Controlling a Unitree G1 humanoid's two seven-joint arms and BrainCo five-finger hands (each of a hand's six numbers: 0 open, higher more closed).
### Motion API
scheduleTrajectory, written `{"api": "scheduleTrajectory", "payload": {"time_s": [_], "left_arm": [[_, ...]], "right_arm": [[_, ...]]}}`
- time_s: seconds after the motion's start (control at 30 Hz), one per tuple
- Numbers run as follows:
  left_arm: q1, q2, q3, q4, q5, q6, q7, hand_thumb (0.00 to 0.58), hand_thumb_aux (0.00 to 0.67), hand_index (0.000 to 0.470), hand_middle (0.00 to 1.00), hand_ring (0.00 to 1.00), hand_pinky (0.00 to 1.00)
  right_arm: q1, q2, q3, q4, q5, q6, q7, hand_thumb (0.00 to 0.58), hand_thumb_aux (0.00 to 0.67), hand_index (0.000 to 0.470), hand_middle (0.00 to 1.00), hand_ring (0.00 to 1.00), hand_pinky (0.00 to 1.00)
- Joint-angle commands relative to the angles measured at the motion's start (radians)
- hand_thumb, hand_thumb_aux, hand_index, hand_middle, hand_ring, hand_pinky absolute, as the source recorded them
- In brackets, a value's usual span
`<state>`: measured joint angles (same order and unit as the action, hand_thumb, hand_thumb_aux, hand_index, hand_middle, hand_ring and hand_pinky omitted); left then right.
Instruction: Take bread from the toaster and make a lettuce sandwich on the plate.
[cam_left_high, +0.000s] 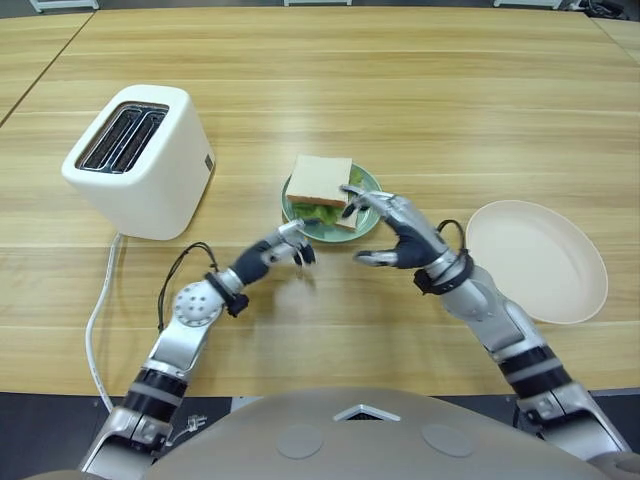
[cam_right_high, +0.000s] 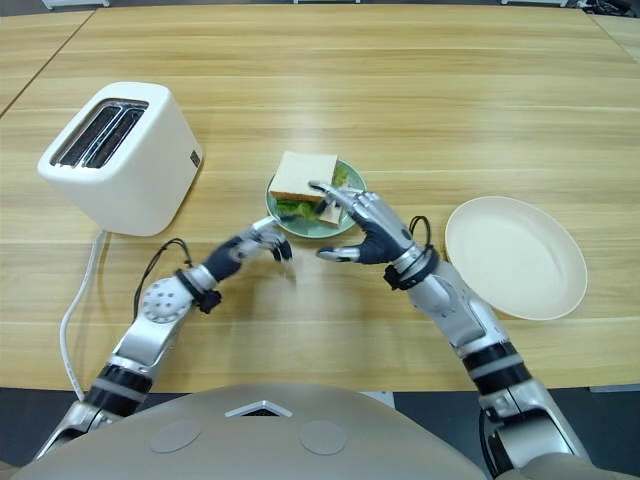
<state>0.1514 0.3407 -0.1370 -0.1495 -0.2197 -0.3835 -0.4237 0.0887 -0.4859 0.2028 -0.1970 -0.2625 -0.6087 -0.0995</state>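
A white toaster stands at the left, and its two slots look dark and empty. On a small green plate in the middle lies a sandwich: a slice of bread on top of green lettuce, with another slice under it. My right hand hovers just in front and to the right of the plate, fingers spread and holding nothing; its fingertips are at the sandwich's near right corner. My left hand moves in the air near the plate's front left edge, fingers curled, empty.
A larger cream plate lies empty at the right. The toaster's white cord runs down the table's left front to the edge. The wooden table stretches far behind.
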Motion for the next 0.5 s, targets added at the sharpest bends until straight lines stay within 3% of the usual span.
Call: {"api": "scheduleTrajectory", "payload": {"time_s": [0.03, 0.13, 0.17, 0.33, 0.5], "left_arm": [[0.002, -0.110, 0.076, -0.012, 0.157, -0.115, 0.181, 0.000, 0.000, 0.000, 0.00, 0.00, 0.00], [-0.067, -0.109, 0.069, 0.161, 0.515, -0.194, 0.385, 0.000, 0.000, 0.000, 0.00, 0.00, 0.00], [-0.085, -0.109, 0.084, 0.196, 0.542, -0.198, 0.415, 0.000, 0.000, 0.000, 0.00, 0.00, 0.00], [-0.131, -0.115, 0.184, 0.247, 0.463, -0.179, 0.487, 0.000, 0.000, 0.000, 0.00, 0.00, 0.00], [-0.107, -0.113, 0.188, 0.213, 0.480, -0.193, 0.499, 0.000, 0.000, 0.000, 0.00, 0.00, 0.00]], "right_arm": [[0.028, 0.092, -0.095, -0.100, 0.072, 0.087, -0.029, 0.000, 0.000, 0.000, 0.00, 0.00, 0.00], [0.013, 0.120, -0.136, -0.050, 0.022, 0.132, -0.040, 0.000, 0.000, 0.000, 0.00, 0.00, 0.00], [0.013, 0.128, -0.157, -0.041, 0.011, 0.135, -0.056, 0.000, 0.000, 0.000, 0.00, 0.00, 0.00], [0.015, 0.148, -0.210, 0.012, -0.003, 0.095, -0.075, 0.000, 0.000, 0.000, 0.00, 0.00, 0.00], [0.022, 0.164, -0.215, 0.022, 0.035, 0.104, -0.031, 0.000, 0.000, 0.000, 0.00, 0.00, 0.00]]}}
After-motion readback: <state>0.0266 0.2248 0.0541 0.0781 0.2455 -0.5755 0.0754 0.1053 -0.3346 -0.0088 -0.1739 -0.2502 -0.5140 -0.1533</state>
